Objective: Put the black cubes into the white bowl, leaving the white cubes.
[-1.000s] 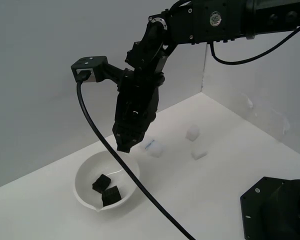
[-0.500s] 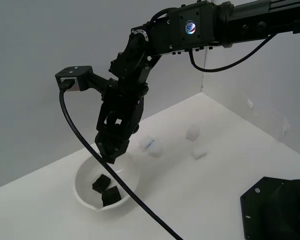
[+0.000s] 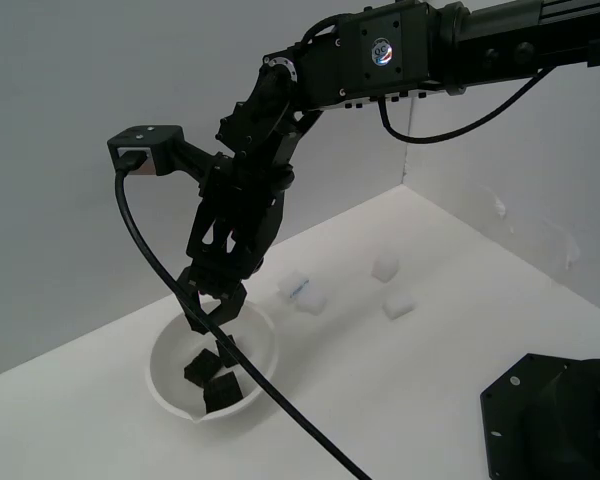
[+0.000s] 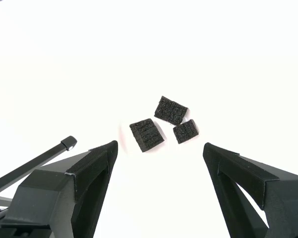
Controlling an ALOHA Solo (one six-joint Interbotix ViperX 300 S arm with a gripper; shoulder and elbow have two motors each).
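**Black cubes lie in the bowl beneath spread jaws**

White tabletop (image 3: 450, 330) under pale grey walls fills the exterior view, with a dark machine base (image 3: 555, 420) nearest the camera. Behind it sits the round glossy white bowl (image 3: 170, 390), holding small matte black cubes (image 3: 212, 378); that view resolves three of them. The black robot gripper (image 3: 208, 318) hangs just above the bowl, jaws released and gripping nothing. Beyond, toward the exterior view's right, small white cubes (image 3: 392, 290) rest on the table, well apart from the bowl. The wrist view also separates three black cubes (image 4: 166, 124), clustered close together on white, lying ahead of and between the spread fingers (image 4: 92, 166) without touching them
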